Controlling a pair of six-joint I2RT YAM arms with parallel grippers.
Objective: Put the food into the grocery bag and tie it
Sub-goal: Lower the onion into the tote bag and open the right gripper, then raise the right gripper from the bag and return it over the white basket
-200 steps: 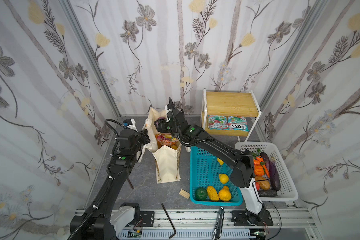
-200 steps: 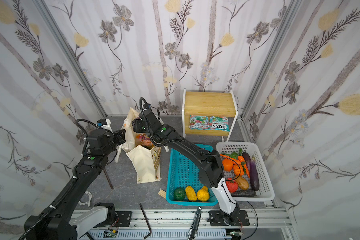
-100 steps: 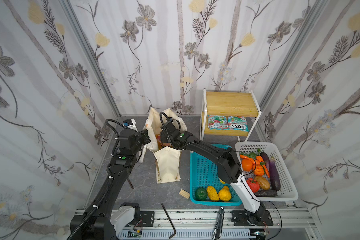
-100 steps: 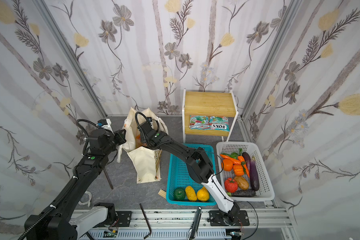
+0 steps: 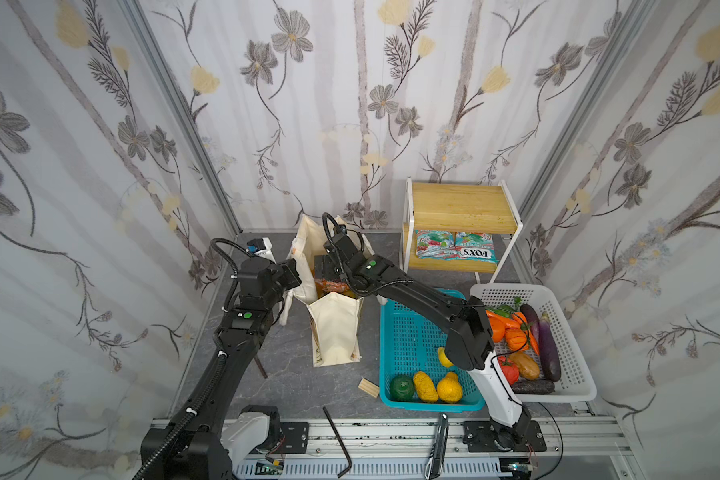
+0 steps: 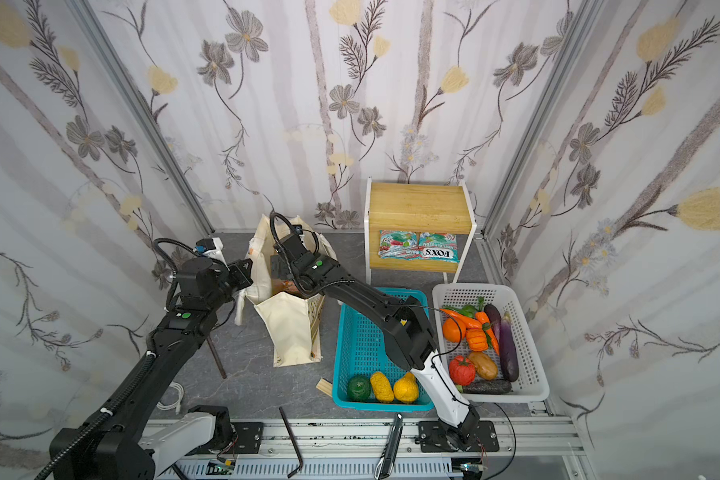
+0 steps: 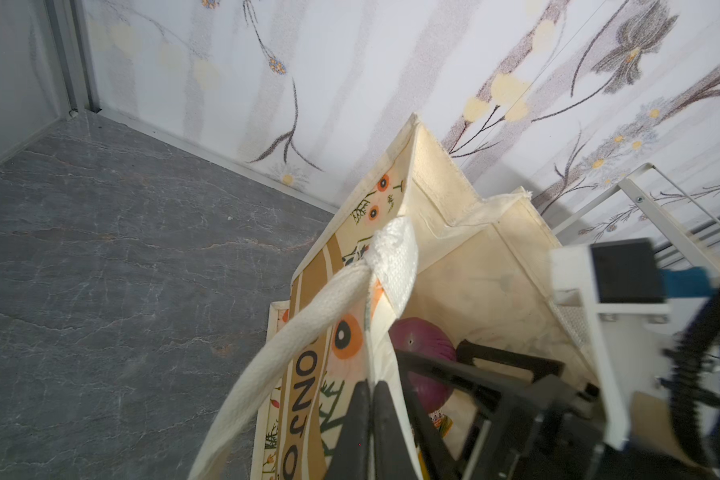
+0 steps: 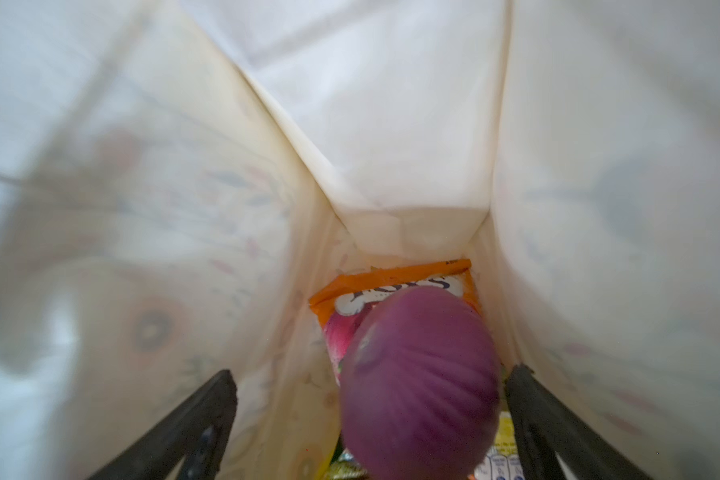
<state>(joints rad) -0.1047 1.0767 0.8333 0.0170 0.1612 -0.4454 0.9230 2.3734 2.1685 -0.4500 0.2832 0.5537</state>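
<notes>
The cream floral grocery bag (image 5: 334, 332) (image 6: 292, 332) stands open on the grey floor, left of the teal basket. My left gripper (image 5: 297, 271) (image 7: 371, 399) is shut on the bag's rim beside a white rope handle (image 7: 308, 328), holding the mouth open. My right gripper (image 5: 323, 270) (image 8: 373, 374) reaches down inside the bag with its fingers (image 8: 208, 407) wide open. The purple onion (image 8: 420, 382) (image 7: 422, 345) sits blurred and loose between them, touching neither. Under it lies the orange snack packet (image 8: 391, 278) (image 5: 333, 286). A small yellow fruit (image 5: 443, 357) peeks out behind my right arm in the basket.
The teal basket (image 5: 412, 332) holds a dark green round fruit (image 5: 402, 387) and two yellow gourds. A white basket (image 5: 574, 374) of vegetables stands right of it. A wooden shelf (image 5: 460, 203) carries FOX'S packets (image 5: 456, 245). A wood block (image 5: 368, 387) and hex key (image 5: 337, 440) lie in front.
My right gripper has dropped from above the bag down into it and opened, letting go of the purple onion. The left gripper still holds the rim.
</notes>
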